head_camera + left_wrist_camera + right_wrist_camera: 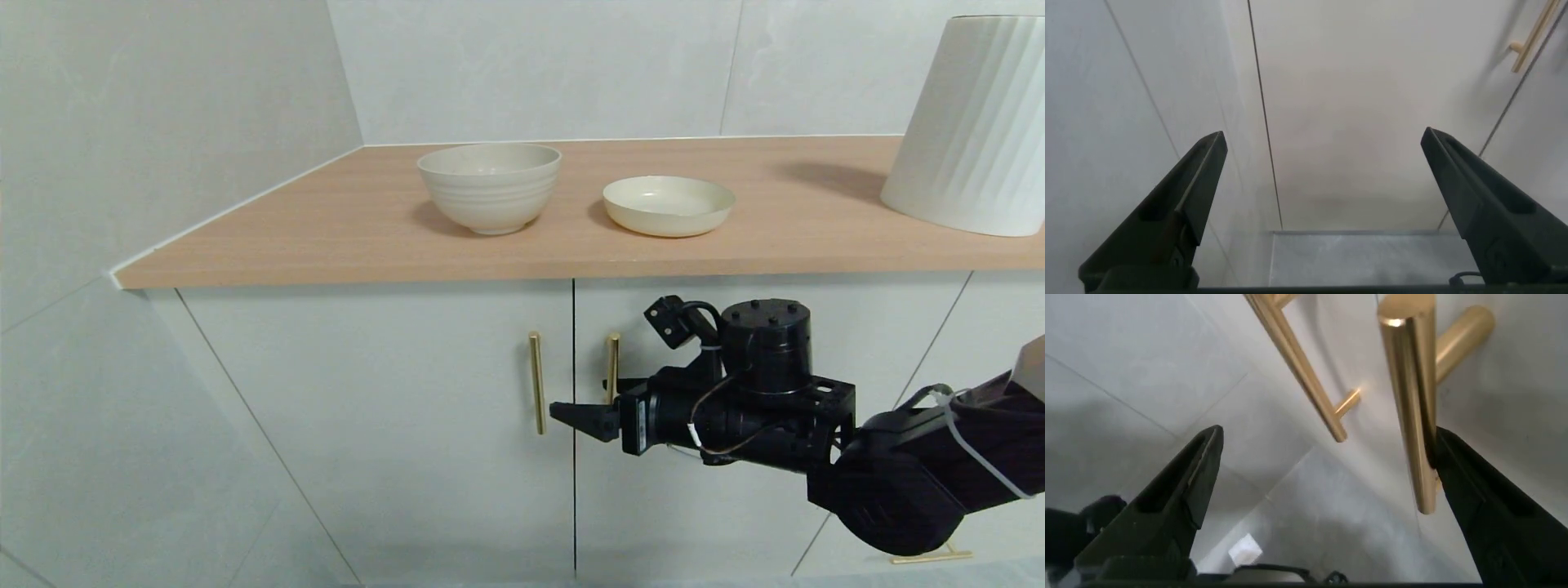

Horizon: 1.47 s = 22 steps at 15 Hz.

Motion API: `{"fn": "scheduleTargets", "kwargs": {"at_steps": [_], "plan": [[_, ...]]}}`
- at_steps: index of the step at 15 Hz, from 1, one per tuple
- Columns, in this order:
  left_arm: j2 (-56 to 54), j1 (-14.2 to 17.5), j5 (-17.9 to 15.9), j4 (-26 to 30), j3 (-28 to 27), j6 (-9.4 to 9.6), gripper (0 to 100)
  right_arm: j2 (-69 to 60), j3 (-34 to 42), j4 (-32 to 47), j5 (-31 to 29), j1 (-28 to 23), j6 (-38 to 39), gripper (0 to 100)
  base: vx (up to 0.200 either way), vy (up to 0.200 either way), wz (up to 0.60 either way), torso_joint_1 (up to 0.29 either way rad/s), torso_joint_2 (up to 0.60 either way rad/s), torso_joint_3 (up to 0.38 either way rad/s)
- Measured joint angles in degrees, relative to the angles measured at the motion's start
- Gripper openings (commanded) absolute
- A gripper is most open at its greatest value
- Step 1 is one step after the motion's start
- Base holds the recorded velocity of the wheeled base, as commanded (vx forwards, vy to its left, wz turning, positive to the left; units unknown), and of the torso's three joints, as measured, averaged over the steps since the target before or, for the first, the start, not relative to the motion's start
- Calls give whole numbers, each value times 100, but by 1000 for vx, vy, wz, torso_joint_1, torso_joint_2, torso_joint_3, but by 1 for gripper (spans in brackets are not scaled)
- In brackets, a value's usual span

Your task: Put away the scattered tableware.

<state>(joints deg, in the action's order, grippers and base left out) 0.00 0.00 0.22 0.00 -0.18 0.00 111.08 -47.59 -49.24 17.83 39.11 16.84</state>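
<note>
Right tool (1327,437) wide-spread, empty, near handle (1409,400)

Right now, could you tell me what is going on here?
The right tool is open and appears to straddle the right door's handle without gripping it. Both cabinet doors are shut. The bowl and plate sit on the counter. The left tool is open and holds nothing.
</note>
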Motion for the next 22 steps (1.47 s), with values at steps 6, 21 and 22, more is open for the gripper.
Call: {"fn": "scheduleTargets", "kwargs": {"at_steps": [6, 21, 22], "plan": [[0, 0, 0, 2, 0, 0, 100, -419, 667, -345, 124, 268, 213, 100, 0, 0, 0, 0, 0, 0], [5, 0, -130, -112, -113, 104, 100, -2070, 2483, -386, 2319, 52, 139, 100, 0, 0, 0, 0, 0, 0], [44, -5, -344, -60, -350, 104, 100, -2109, 2597, -424, 2319, 52, 104, 100, 0, 0, 0, 0, 0, 0]]}}
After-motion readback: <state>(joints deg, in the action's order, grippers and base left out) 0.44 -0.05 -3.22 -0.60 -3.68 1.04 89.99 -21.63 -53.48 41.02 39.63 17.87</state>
